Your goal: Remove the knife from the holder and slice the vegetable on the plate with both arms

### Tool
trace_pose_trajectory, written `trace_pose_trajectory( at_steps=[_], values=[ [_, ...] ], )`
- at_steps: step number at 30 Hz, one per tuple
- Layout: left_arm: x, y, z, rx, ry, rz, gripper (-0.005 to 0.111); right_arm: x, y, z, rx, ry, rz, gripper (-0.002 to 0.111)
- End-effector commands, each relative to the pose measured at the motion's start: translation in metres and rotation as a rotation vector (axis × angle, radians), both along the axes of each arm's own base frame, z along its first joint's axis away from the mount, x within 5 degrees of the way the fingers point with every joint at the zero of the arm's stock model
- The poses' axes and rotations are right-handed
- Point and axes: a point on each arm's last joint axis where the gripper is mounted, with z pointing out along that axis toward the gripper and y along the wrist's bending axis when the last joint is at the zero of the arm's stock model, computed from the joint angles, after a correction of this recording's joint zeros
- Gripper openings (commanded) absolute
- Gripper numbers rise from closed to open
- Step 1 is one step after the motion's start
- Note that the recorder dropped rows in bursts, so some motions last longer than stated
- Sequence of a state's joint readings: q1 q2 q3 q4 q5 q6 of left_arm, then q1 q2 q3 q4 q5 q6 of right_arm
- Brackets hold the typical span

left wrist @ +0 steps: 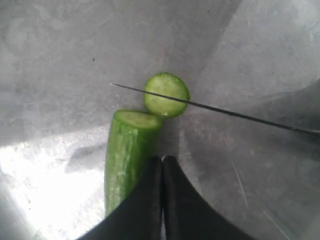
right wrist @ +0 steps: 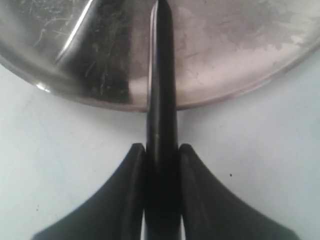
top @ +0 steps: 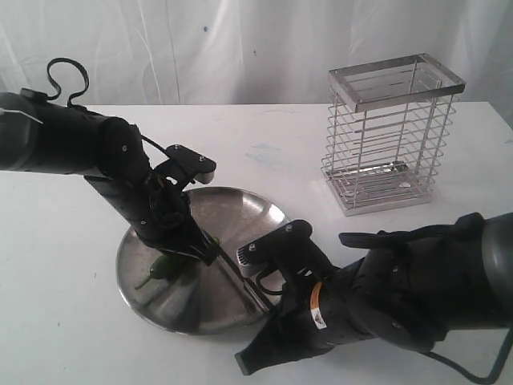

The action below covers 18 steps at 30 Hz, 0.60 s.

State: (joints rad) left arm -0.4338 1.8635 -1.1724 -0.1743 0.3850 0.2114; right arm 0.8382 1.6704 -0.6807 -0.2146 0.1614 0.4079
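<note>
The green vegetable (left wrist: 125,150) lies on the steel plate (left wrist: 60,60), its pale cut end facing the knife. A round cut slice (left wrist: 166,95) shows on both sides of the thin dark blade (left wrist: 230,113). My left gripper (left wrist: 162,161) is shut with nothing between its fingers, its tips at the vegetable's side. In the exterior view the left gripper (top: 204,249) is down over the vegetable (top: 164,269) on the plate (top: 232,208). My right gripper (right wrist: 161,150) is shut on the knife (right wrist: 161,100) by its black handle, just off the plate's rim (right wrist: 235,50).
The wire holder (top: 390,136) stands empty at the back right of the white table (top: 64,305). The right arm's bulky body (top: 417,297) fills the front right corner. A white curtain hangs behind.
</note>
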Motion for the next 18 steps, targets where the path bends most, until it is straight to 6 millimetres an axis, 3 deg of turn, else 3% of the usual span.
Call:
trace_pose_trajectory(
  at_steps=[1, 11, 18],
  values=[
    [-0.002, 0.002, 0.008, -0.01, -0.011, 0.013, 0.0, 0.002, 0.0, 0.008, 0.002, -0.013, 0.003, 0.0],
    [-0.005, 0.003, 0.01, -0.011, 0.012, 0.012, 0.0, -0.006, 0.01, 0.011, 0.024, 0.012, 0.0, 0.0],
    [-0.008, 0.004, 0.026, -0.033, -0.027, 0.014, 0.0, -0.007, 0.01, 0.01, 0.025, 0.036, -0.027, 0.0]
  ],
)
